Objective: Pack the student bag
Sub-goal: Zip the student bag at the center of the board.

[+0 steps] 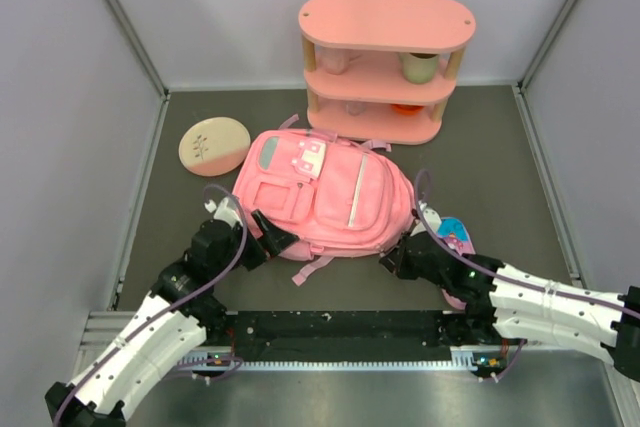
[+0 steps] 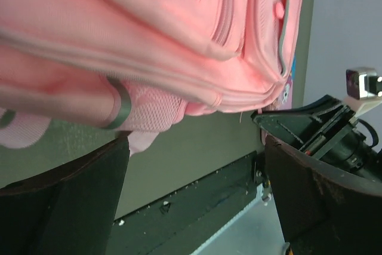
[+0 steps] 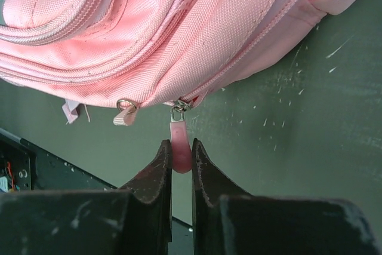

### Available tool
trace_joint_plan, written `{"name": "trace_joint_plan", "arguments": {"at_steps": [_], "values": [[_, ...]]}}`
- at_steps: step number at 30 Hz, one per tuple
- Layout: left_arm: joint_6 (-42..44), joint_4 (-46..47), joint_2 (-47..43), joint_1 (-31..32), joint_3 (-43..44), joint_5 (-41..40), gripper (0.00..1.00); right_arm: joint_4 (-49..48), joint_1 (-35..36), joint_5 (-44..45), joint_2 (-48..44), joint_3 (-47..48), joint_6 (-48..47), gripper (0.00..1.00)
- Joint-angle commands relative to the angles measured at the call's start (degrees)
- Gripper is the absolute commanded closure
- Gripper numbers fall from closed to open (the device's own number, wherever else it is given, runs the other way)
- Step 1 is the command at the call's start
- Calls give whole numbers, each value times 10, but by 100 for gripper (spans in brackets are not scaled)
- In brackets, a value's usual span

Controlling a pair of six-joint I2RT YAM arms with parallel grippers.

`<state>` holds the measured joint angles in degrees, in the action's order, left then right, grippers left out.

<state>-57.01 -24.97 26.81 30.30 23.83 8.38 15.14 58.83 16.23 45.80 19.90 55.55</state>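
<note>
Near edge first: the right tool [image 3: 179,152] is pinched tight on a pink zipper pull [image 3: 179,138] at the near right corner of the backpack [image 1: 330,192], while the left tool [image 2: 191,132] sits with its fingers spread wide at the near left corner, gripping nothing. The backpack lies flat, front pockets up, in the middle of the dark table [image 1: 490,177]. Behind it stands a pink three-tier shelf [image 1: 385,22], with a round pink-and-cream case [image 1: 213,144] off to the left.
</note>
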Motion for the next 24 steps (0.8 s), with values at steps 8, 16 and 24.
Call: {"name": "trace_joint_plan", "arguments": {"at_steps": [8, 16, 24], "values": [[-108, 116, 50, 166, -45, -61, 1, 1, 8, 4, 18, 11, -32, 69], [-139, 264, 148, 224, -55, -108, 1, -19, -2, 7, 41, 51, -51, 39], [-158, 336, 206, 230, -60, -168, 1, -52, -1, 23, 97, 71, -1, 44]]}}
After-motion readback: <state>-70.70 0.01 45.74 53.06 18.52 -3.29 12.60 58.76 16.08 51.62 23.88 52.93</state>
